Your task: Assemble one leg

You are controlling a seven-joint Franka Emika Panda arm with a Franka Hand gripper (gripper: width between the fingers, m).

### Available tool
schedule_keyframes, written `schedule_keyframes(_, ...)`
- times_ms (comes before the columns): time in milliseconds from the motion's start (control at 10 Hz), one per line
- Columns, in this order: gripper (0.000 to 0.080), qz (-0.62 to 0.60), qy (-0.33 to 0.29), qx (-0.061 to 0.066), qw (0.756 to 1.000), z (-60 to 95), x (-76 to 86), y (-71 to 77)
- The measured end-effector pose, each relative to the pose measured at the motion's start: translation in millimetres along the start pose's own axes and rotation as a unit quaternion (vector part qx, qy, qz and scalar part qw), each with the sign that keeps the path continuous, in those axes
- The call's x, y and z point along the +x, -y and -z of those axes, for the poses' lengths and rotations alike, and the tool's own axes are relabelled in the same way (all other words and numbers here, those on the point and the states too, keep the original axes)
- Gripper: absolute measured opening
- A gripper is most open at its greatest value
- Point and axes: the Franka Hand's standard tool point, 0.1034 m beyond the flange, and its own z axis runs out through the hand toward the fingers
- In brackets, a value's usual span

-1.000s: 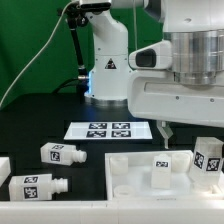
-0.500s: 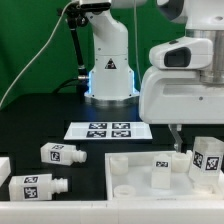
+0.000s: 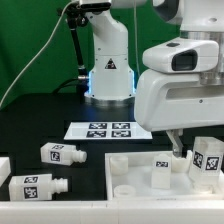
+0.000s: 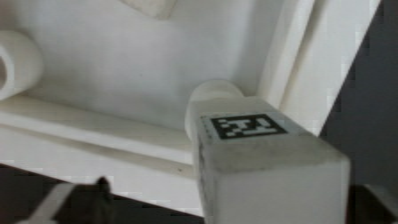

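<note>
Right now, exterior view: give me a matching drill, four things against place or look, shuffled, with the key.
Things:
1 marker board
2 panel
3 table
4 lying leg

Place or look:
a black surface
b on its side, exterior view's left
c several tags, in front of the arm's base
d raised rim, exterior view's lower right

Pairs: 1-c, 2-d, 3-a, 4-b

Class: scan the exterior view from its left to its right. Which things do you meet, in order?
Front lying leg → robot base → leg lying end-on → leg at the right edge.
</note>
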Motion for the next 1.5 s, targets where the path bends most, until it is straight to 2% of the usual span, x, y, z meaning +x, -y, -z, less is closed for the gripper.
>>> schedule_keyframes(100, 0.0388, 0.0, 0.0, 0.0, 1.0, 0.0, 0.0, -0.1)
schedule_keyframes(200, 0.0284, 0.0, 0.0, 0.0, 1.0, -0.1, 0.0, -0.1)
schedule_keyframes(700, 0.0284, -0.023, 0.0, 0.001, 1.0, -0.2, -0.1, 0.2)
schedule_keyframes(1000, 0.0284, -0.183, -0.006, 0.002, 0.983, -1.5, 2.0, 0.0)
schedule_keyframes(1100, 0.0284, -0.261, -0.005, 0.009, 0.965, -1.5, 2.1, 1.1)
schedule_keyframes(1200, 0.0284, -0.352, -0.003, 0.013, 0.936, -1.3, 1.9, 4.3)
schedule_keyframes(1500, 0.0284, -0.527, 0.005, 0.008, 0.85, -1.1, -0.6, 10.3)
